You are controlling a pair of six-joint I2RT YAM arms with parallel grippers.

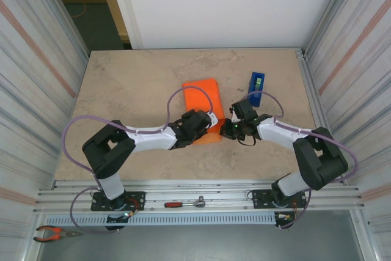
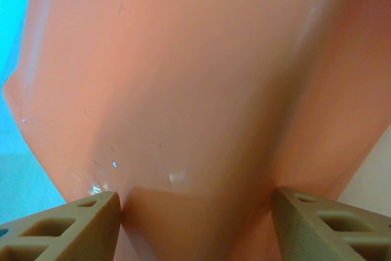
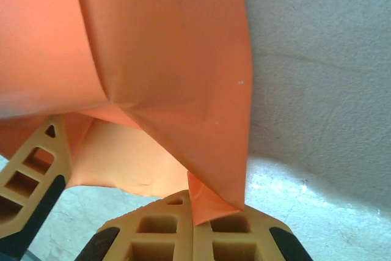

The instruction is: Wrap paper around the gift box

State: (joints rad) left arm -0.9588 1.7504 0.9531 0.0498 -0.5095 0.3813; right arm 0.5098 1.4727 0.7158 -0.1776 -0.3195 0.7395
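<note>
The orange paper [image 1: 201, 94] lies folded in the middle of the table, and the gift box is hidden beneath it. My left gripper [image 1: 204, 121] rests on the paper's near end. In the left wrist view its fingers [image 2: 91, 213] stand wide apart and press both sides of a paper-covered lump, the paper [image 2: 195, 77] rising in front of the left gripper [image 2: 195, 205]. My right gripper [image 1: 231, 124] is at the paper's near right edge. In the right wrist view this gripper [image 3: 194, 205] is shut on a folded corner of the paper [image 3: 165, 47].
A blue tape dispenser [image 1: 256, 82] stands on the table [image 1: 134, 84] behind the right gripper. Metal walls close in both sides. A ratchet tool [image 1: 184, 203] and red pliers [image 1: 52, 232] lie on the rail in front of the arm bases.
</note>
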